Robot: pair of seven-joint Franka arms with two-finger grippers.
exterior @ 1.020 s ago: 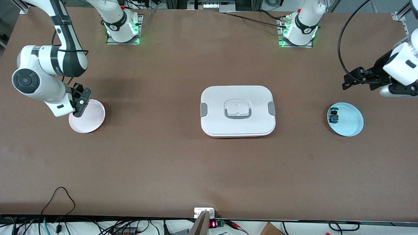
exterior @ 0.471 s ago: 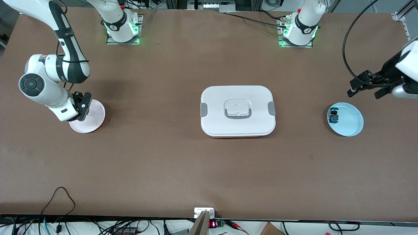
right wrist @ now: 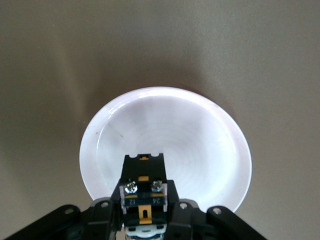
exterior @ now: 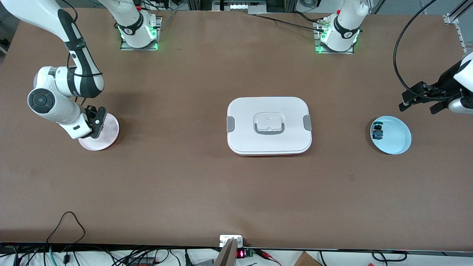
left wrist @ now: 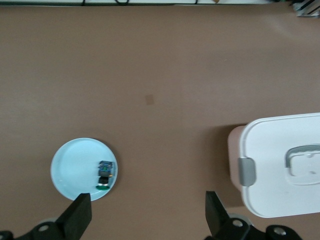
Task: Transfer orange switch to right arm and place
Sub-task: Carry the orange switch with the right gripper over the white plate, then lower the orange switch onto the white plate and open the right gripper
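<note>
The orange switch (right wrist: 143, 192), a small black block with orange marks and two screws, sits between the fingers of my right gripper (right wrist: 143, 212), which is shut on it. In the front view the right gripper (exterior: 97, 122) hangs over the rim of the pink plate (exterior: 109, 133), and the switch is hidden by the fingers. The plate (right wrist: 200, 145) fills the right wrist view just below the switch. My left gripper (exterior: 420, 99) is open and holds nothing, over bare table beside the light blue plate (exterior: 399, 140). Its fingertips (left wrist: 79, 216) show wide apart.
A small switch with a blue body and green cap (exterior: 377, 132) lies on the light blue plate (left wrist: 72, 167). A white lidded box (exterior: 269, 125) with grey latches stands mid-table, also seen in the left wrist view as the box (left wrist: 280, 170).
The right gripper, still holding the switch, has sunk slightly over the pink plate. The left gripper has drawn back toward the left arm's end of the table, still open.
</note>
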